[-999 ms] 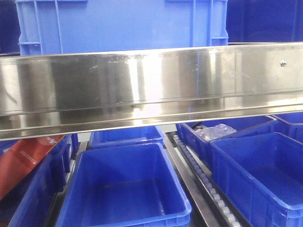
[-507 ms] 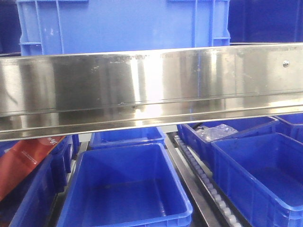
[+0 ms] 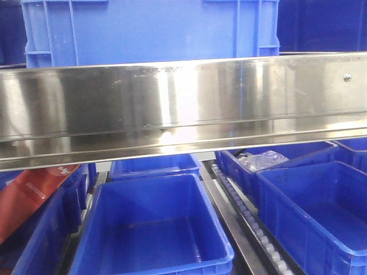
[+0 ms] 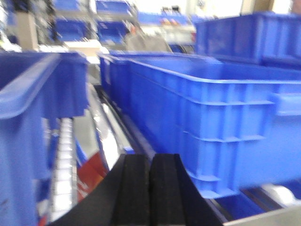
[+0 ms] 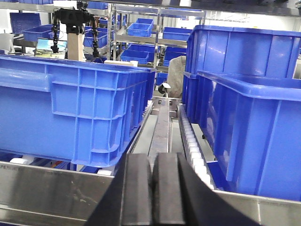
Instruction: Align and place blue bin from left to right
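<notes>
Exterior front-facing view: filled across the middle by a stainless-steel shelf rail [image 3: 183, 109], with the blue bin [image 3: 149, 31] standing on the level behind and above it, lighter than everything else, ribbed near its corners, long axis running left to right along the rail and slightly left of centre. Below the rail, darker royal-blue tubs: one large and open at bottom centre [image 3: 152, 229], another at the right [image 3: 318, 212], a smaller one further back holding crumpled clear plastic [image 3: 261, 160], and a roller track [image 3: 246, 217] between them; a red packet [image 3: 28, 195] at lower left. No arm visible here. Left wrist-mounted view, blurred: left gripper [image 4: 149, 188] at bottom centre with its black pads pressed flat together, nothing between them; a blue crate wall [image 4: 211, 127] rising close ahead and to the right, another tub edge [image 4: 28, 94] at the left, rollers in the gap. Right wrist-mounted view, sharp: right gripper [image 5: 153, 193] likewise closed on nothing, pointing down a lane between a ribbed crate on the left [image 5: 70, 108] and stacked tubs on the right [image 5: 249, 132]. Probably both crate walls seen from the wrists belong to the same bin, flanked by the two arms, though not certain. Neither gripper touching it; which arm is nearer, impossible to tell. Likely next need: contact on the bin's end walls to shift it rightward, square to the rail.
</notes>
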